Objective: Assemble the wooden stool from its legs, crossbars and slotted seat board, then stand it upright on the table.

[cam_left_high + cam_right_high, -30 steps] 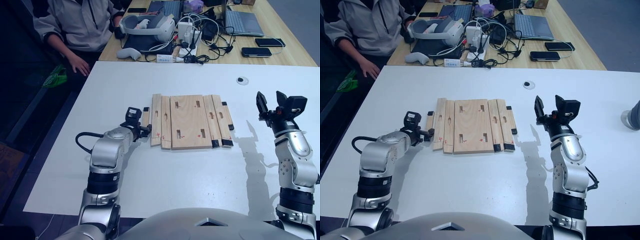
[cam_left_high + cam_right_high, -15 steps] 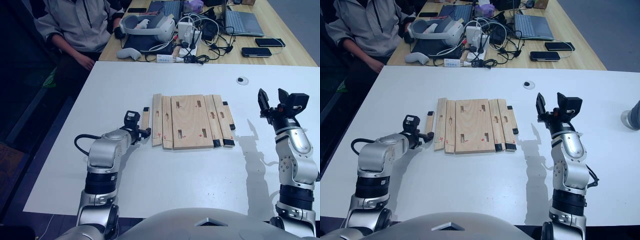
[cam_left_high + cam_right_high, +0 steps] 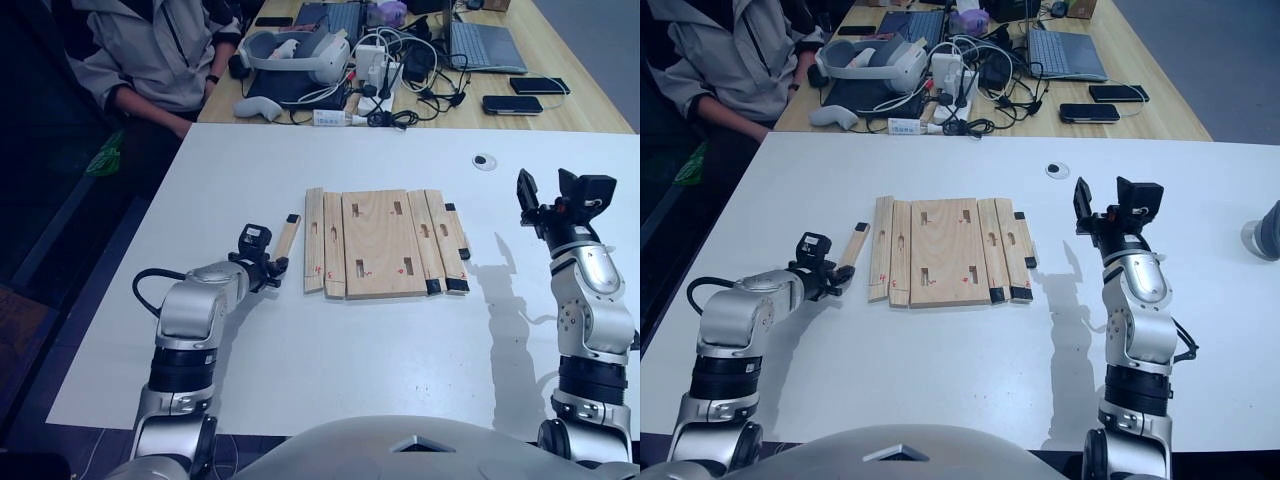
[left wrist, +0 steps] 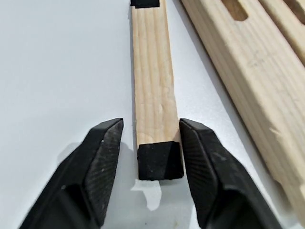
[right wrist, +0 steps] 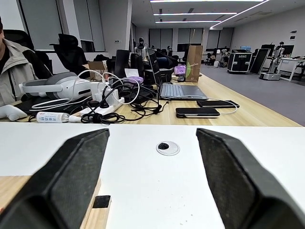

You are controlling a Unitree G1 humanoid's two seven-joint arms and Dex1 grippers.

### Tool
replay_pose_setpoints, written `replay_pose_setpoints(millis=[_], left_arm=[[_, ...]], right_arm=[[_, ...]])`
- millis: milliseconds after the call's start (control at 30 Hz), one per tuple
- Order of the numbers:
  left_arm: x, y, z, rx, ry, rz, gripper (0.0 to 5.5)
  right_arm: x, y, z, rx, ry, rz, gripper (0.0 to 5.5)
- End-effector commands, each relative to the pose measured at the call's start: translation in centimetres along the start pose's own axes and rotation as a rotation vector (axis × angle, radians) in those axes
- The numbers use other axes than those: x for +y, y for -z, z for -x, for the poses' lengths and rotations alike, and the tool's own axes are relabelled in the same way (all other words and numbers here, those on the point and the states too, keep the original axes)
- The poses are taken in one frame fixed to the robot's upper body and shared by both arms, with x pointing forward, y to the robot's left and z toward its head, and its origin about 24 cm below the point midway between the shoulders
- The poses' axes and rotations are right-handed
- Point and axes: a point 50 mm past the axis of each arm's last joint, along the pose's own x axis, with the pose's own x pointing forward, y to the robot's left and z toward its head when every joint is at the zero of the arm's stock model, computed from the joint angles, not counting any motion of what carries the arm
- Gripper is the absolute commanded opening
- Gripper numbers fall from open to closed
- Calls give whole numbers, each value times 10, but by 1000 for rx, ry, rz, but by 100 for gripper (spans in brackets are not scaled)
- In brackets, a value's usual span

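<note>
Step in hand, as judged: first pick-up, nothing assembled yet. All parts are laid flat on the desk (image 3: pixel 300 340).

The seat board (image 3: pixel 379 243) is seen at the desk's middle, slots facing up. Two long slotted pieces (image 3: pixel 323 250) are lined up touching its left edge. Two more black-tipped pieces (image 3: pixel 440 240) are lined up against its right edge. A short crossbar (image 3: pixel 288 236) with black end caps is set apart just left of the group, slightly angled.

The left pincer (image 4: pixel 150 138) is lowered to the desk at the near end of that short crossbar. It is released: the fingers (image 4: pixel 102 157) are spread either side of the black cap. A clear gap is seen on one side; on the other side contact cannot be told. The bar is bracketed, not gripped.

The right pincer (image 3: pixel 545 198) is held up off the desk, well apart from the parts on the right side. It is spread wide and nothing is carried in it.

Next move, as judged: the left fingers need to be closed on the crossbar end, squarely across its width, before any lift. The bar is angled, so wrist alignment should be checked first. A grasp that near the cap may let the bar droop or swivel; a hold further along would be safer.
</note>
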Motion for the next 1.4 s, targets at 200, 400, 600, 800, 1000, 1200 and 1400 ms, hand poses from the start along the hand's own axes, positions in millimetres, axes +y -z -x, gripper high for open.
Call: replay_pose_setpoints(millis=[200,400,600,800,1000,1200,1400], left_arm=[[-1,25,-3,116,26,-40,131],[24,2,0,7,-98,-19,131],[35,-63,17,-198,-143,-69,131],[13,-133,31,-406,-57,-103,131],[-33,-149,27,-417,133,-156,131],[-54,-155,26,-368,265,-204,131],[-71,-166,34,-346,361,-123,131]], right_arm=[[-2,-5,-7,-18,-7,34,341],[-5,-8,-15,-15,-31,177,341],[14,-36,-39,-133,-237,488,341],[68,-60,-50,-351,-719,972,341],[100,-66,-67,-479,-936,1272,341],[115,-70,-74,-615,-1023,1575,341],[119,-60,-81,-651,-994,1686,341]])
